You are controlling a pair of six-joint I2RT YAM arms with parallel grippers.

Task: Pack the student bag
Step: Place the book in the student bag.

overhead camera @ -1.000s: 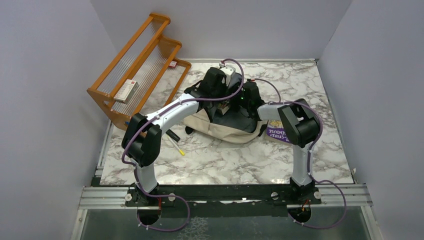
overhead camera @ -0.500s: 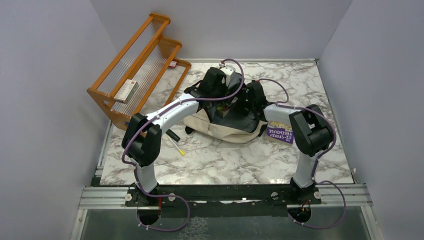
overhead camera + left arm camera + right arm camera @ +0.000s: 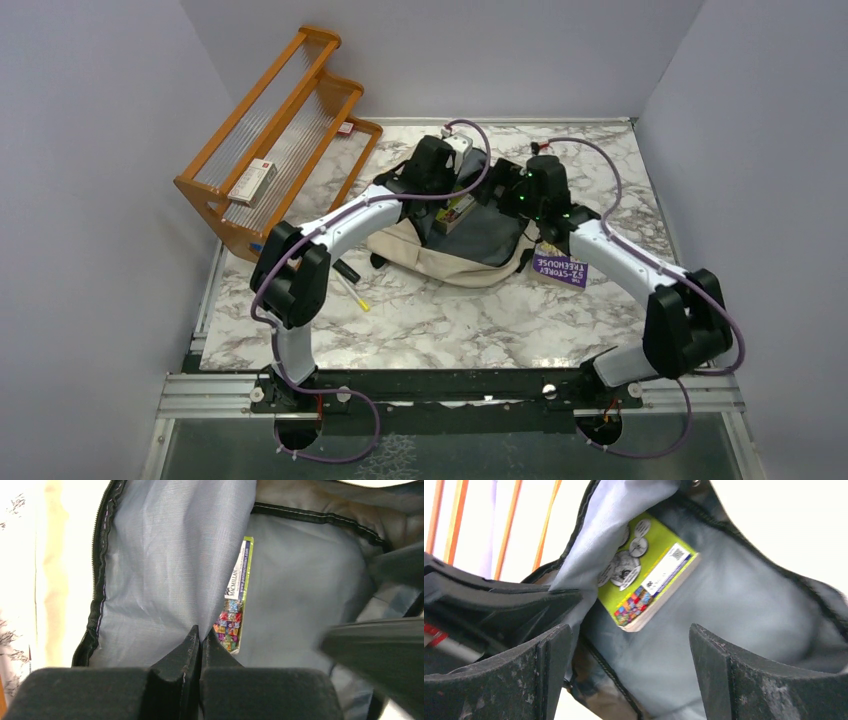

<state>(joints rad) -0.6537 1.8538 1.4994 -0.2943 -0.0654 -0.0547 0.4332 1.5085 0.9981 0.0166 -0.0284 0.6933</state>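
Note:
The student bag [image 3: 440, 258], beige canvas with grey lining, lies open in the middle of the marble table. My left gripper [image 3: 443, 197] is shut on a fold of the bag's grey lining [image 3: 165, 555] and holds the opening up; its tips [image 3: 201, 636] pinch the cloth. A green book [image 3: 644, 575] lies inside the bag, also seen edge-on in the left wrist view [image 3: 236, 605] and from above [image 3: 458, 212]. My right gripper [image 3: 626, 632] is open and empty, hovering over the bag's opening at its right side [image 3: 508, 196].
A purple book [image 3: 562, 268] lies on the table right of the bag. A black pen [image 3: 347, 272] and a thin white stick [image 3: 352, 292] lie left of it. A wooden rack [image 3: 275, 140] at the back left holds a small box [image 3: 252, 181].
My right arm swung its elbow out to the right and its gripper drew back over the bag's right side. The green book now shows in the opening. The left arm held still.

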